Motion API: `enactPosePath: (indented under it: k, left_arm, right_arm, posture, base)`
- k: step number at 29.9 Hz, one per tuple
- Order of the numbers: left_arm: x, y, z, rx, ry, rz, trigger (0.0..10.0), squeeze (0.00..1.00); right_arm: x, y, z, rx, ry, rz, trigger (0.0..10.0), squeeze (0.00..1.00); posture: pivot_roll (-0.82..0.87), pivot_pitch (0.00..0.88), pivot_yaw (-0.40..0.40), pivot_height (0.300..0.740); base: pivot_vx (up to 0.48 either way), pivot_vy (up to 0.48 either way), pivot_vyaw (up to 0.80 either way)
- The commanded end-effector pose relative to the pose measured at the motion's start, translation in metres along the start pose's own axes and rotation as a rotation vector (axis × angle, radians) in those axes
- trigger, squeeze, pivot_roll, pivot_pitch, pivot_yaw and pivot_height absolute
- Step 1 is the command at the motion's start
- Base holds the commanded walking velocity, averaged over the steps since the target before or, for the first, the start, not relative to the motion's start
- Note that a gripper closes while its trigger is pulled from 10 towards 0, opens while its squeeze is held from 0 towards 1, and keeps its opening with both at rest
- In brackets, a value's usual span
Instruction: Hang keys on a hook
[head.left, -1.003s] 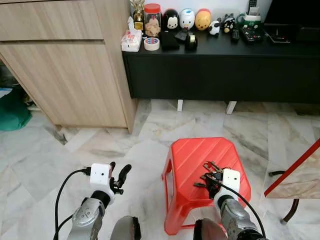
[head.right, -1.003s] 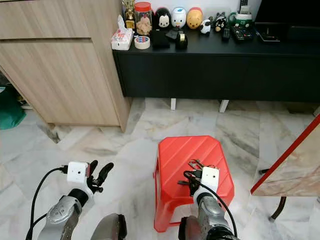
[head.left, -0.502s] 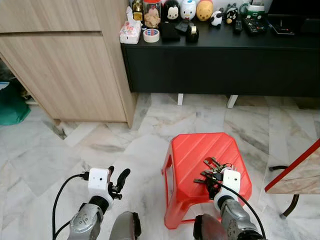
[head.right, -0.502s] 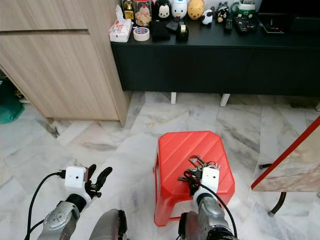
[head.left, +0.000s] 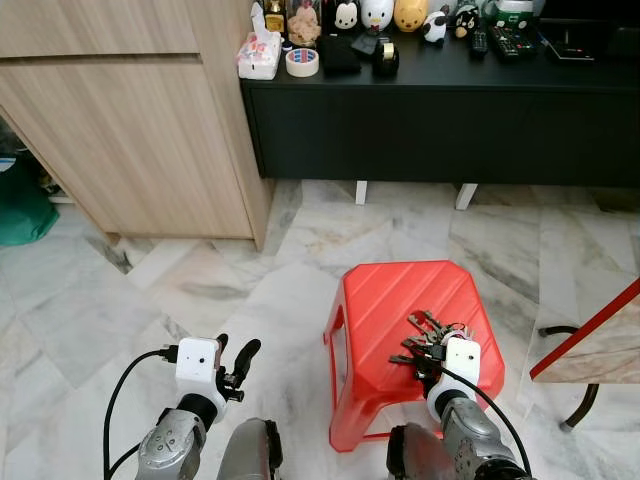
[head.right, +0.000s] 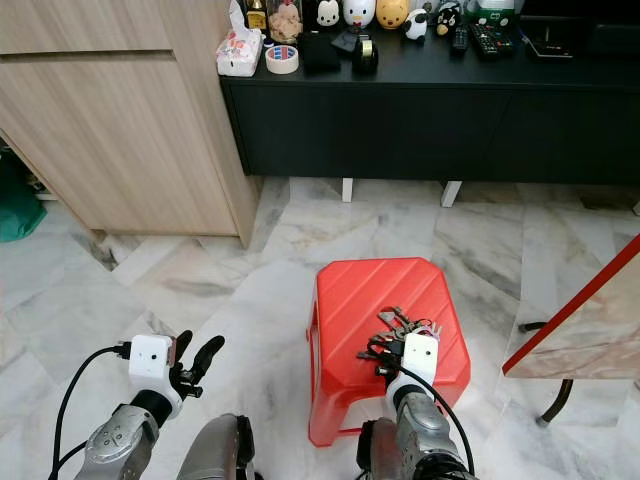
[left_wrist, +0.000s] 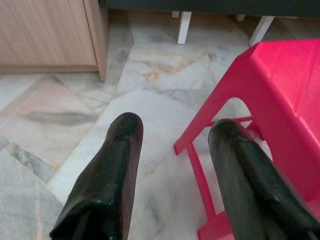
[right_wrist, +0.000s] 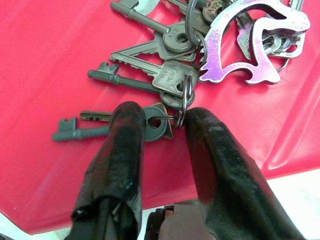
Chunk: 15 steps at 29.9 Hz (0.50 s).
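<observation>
Keys (right_wrist: 200, 60) lie in a bunch on the red stool (head.left: 385, 300), spread just ahead of the right gripper (right_wrist: 165, 120). Its fingers straddle one key ring with a gap between them, seemingly touching it, though a firm pinch can't be confirmed. Beside the stool, the left gripper (left_wrist: 172, 132) hangs open above the marble floor (head.left: 200, 280).

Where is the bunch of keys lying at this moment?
The bunch of keys lies on top of the red stool, near its right front corner. The right gripper is down over it, with one key ring between the fingers.
</observation>
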<state>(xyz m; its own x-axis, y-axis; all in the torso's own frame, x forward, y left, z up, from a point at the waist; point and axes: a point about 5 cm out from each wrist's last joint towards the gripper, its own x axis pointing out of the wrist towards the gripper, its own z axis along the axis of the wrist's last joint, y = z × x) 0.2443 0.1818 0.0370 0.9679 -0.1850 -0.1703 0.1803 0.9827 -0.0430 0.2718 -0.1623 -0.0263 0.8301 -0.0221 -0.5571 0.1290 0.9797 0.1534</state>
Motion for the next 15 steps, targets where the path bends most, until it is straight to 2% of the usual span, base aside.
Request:
enactPosePath:
  k: [1, 15]
  left_arm:
    - [-0.0030, 0.0021, -0.0015, 0.003, 0.018, 0.010, 10.0, 0.00]
    - [-0.0070, 0.0037, -0.0072, 0.004, 0.038, 0.016, 10.0, 0.00]
  right_arm:
    - [-0.0009, 0.0001, -0.0039, 0.004, 0.014, 0.001, 0.0, 0.00]
    - [-0.0007, 0.0035, -0.0029, -0.005, 0.001, 0.017, 0.0, 0.00]
  posture:
    - [0.08, 0.174, 0.004, 0.626]
    - [0.08, 0.174, 0.007, 0.626]
  base:
    - [0.000, 0.000, 0.00]
    - [0.000, 0.000, 0.00]
